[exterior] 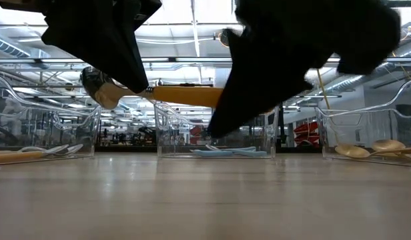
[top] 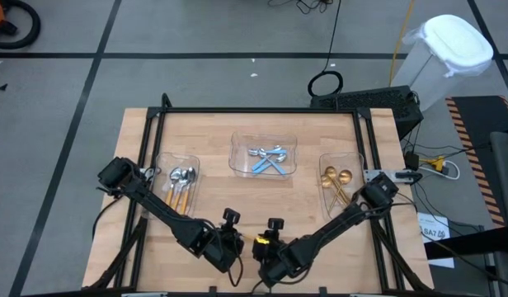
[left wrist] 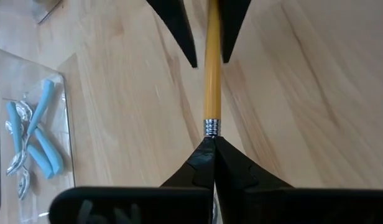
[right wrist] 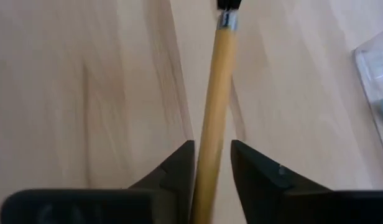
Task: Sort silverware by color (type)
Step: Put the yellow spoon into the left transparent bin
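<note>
Holding blue-handled spoons (top: 268, 157), the centre tray (top: 263, 171) sits between trays with orange-handled spoons (top: 181, 183) and gold spoons (top: 336, 183); left gripper (left wrist: 211, 142) clamps an orange-handled spoon (left wrist: 212, 62), right gripper (right wrist: 212, 155) fingers apart around its handle.

Wooden table (top: 213, 198) (pale) carries three clear trays (top: 263, 154).

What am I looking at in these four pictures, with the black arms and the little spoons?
It is a two-armed robot at a wooden table. One picture looks down from above, one looks level across the tabletop, and two come from cameras on the wrists.

Three clear plastic trays hold small spoons: orange-handled spoons on the left, blue-handled spoons in the middle, all-gold spoons on the right.

Near the table's front edge the two grippers meet over one more orange-handled spoon, held in the air. The left gripper is shut on it at the metal collar. The right gripper has its fingers either side of the handle, seemingly having just let go of it.
</note>
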